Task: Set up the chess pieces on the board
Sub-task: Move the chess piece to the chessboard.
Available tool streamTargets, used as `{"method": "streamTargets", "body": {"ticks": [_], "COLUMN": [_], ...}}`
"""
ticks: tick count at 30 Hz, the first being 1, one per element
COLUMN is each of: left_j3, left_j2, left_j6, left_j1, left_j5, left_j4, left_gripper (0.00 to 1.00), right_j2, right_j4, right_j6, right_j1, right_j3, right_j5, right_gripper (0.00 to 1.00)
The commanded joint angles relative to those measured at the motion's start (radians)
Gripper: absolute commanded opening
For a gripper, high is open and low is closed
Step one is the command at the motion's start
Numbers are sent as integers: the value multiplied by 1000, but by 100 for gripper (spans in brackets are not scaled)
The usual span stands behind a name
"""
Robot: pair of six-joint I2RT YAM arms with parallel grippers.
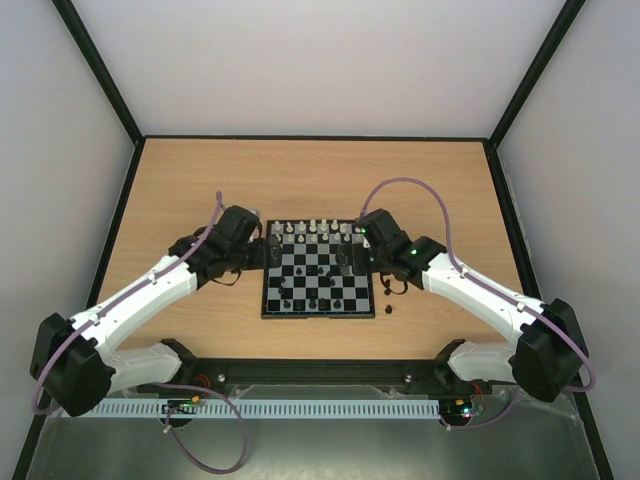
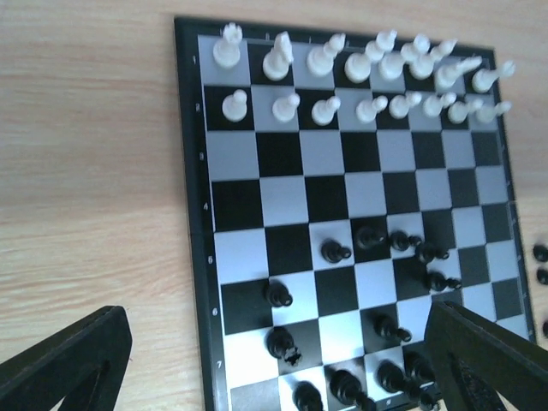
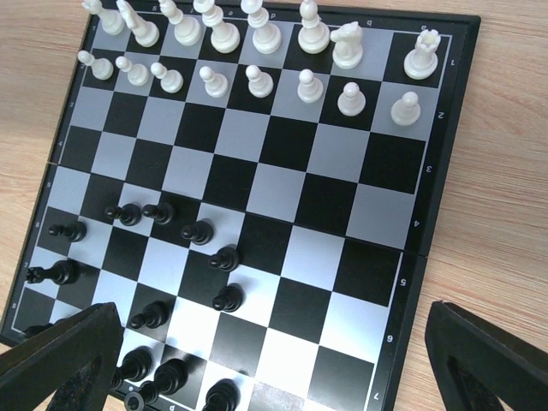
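Observation:
The board (image 1: 272, 300) lies mid-table between both arms. Cream-white chess pieces (image 1: 320, 232) stand in two full rows along its far edge (image 2: 360, 64) (image 3: 257, 38). Black chess pieces (image 2: 377, 248) (image 3: 197, 231) are scattered unevenly over the near half. My left gripper (image 1: 266, 254) hovers at the board's left edge, open and holding nothing; its fingers (image 2: 73, 364) frame the black pieces below. My right gripper (image 1: 353, 258) hangs over the right side, also open and holding nothing, with its fingers (image 3: 484, 360) over the middle of that side.
A few black pieces (image 1: 388, 310) lie on the wooden table just off the board's right edge, also seen as dark pieces (image 2: 541, 261) in the left wrist view. Grey walls with black posts enclose the table.

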Motion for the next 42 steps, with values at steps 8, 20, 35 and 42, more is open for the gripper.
{"method": "streamTargets", "body": {"ticks": [8,20,35,42], "left_j3": [-2,-4,-30,-30], "left_j2": [108,223,287,314], "left_j6": [-3,-5,-13,-20], "left_j1": [-88,-159,-191,-205], "left_j5": [13,-10,-18,-25], "left_j4": [-57,-22,-5,-4], "left_gripper": [85,51,29,31], "right_j2": [-26,-22,-31,-36], "right_j4": [-13,-11,-11,-10], "right_j6": [-9,-9,-8,-8], "right_j1": [-3,-4,-4,-4], "right_j3": [-9,-16,-26,-34], "right_j5": [-23,-25,-38,-44], "right_gripper": [98,98,97,97]}}
